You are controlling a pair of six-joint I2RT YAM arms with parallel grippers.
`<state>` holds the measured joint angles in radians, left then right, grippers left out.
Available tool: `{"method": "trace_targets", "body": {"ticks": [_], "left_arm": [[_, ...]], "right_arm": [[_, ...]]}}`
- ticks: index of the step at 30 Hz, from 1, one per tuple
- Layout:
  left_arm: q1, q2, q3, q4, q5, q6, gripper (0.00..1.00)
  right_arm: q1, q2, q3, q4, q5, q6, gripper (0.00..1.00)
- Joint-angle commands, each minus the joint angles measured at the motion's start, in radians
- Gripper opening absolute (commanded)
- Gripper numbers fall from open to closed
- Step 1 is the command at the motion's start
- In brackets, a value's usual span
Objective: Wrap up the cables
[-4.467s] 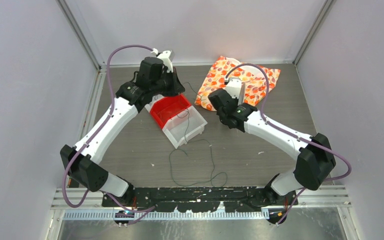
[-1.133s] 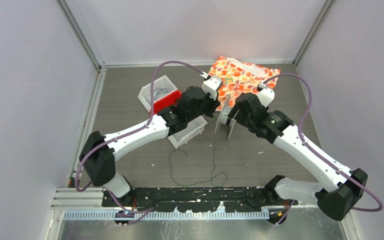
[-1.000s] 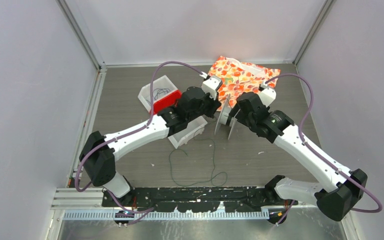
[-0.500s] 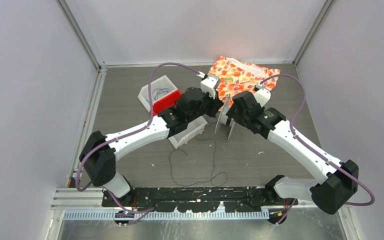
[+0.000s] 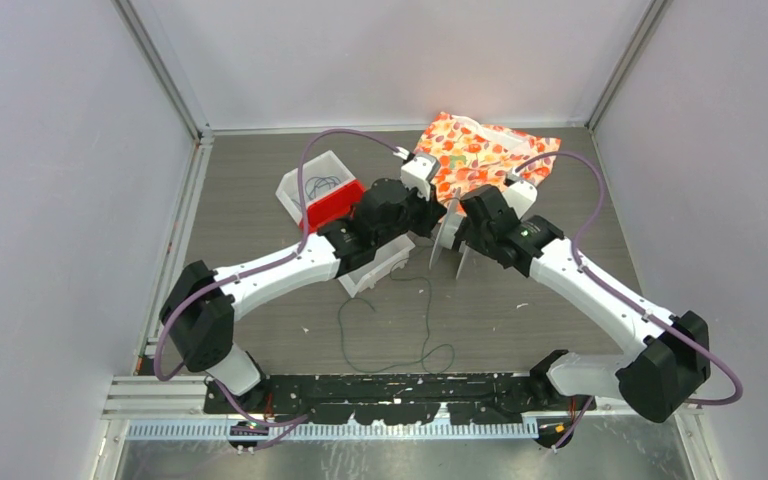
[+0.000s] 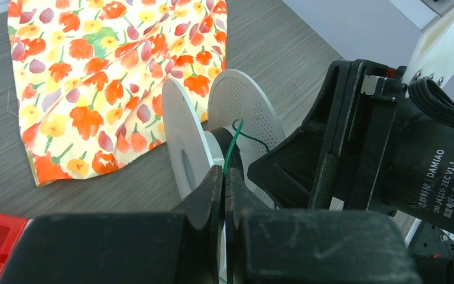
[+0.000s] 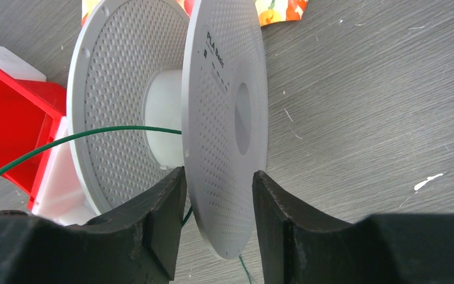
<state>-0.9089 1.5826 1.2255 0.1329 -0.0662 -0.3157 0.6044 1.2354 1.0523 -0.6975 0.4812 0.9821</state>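
Cable [image 5: 426, 315] slack lies looped on the bench [image 5: 500, 320] near the bases. Beyond, the left claw [image 6: 223, 177] stays clenched on the cable at the spool [image 7: 224, 118]. The right claw [image 7: 217, 174] is closing astride one flange, but its grip is unconfirmed. Judged: winding can follow.

The left arm [image 5: 270, 270] and right arm [image 5: 600, 290], both white with black joints, rise from bases at the near edge of the counter [image 5: 260, 190]. They lean inward, and their wrists nearly meet above its middle. The left end effector [image 6: 223, 177] points toward the right arm, jaws pressed together on a thin green cable [image 6: 230, 148]. The right end effector [image 7: 219, 177] faces it with jaws apart, straddling the rim of a white spool [image 7: 224, 77].
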Motion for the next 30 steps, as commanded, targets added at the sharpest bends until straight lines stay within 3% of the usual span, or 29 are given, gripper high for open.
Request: {"method": "trace_targets", "body": {"ticks": [1, 18, 25, 30], "left_arm": [[-0.002, -0.004, -0.011, 0.083, 0.004, -0.015, 0.00], [-0.002, -0.008, -0.044, 0.095, 0.016, -0.066, 0.01], [-0.002, -0.002, -0.036, 0.095, 0.013, -0.066, 0.01], [-0.002, 0.007, -0.028, 0.094, 0.016, -0.068, 0.00]], "right_arm": [[0.000, 0.014, 0.019, 0.016, 0.040, -0.014, 0.47], [0.013, 0.056, 0.128, -0.122, 0.098, -0.169, 0.27], [0.013, 0.058, 0.128, -0.130, 0.077, -0.180, 0.25], [0.012, 0.066, 0.112, -0.121, 0.059, -0.177, 0.32]]}}
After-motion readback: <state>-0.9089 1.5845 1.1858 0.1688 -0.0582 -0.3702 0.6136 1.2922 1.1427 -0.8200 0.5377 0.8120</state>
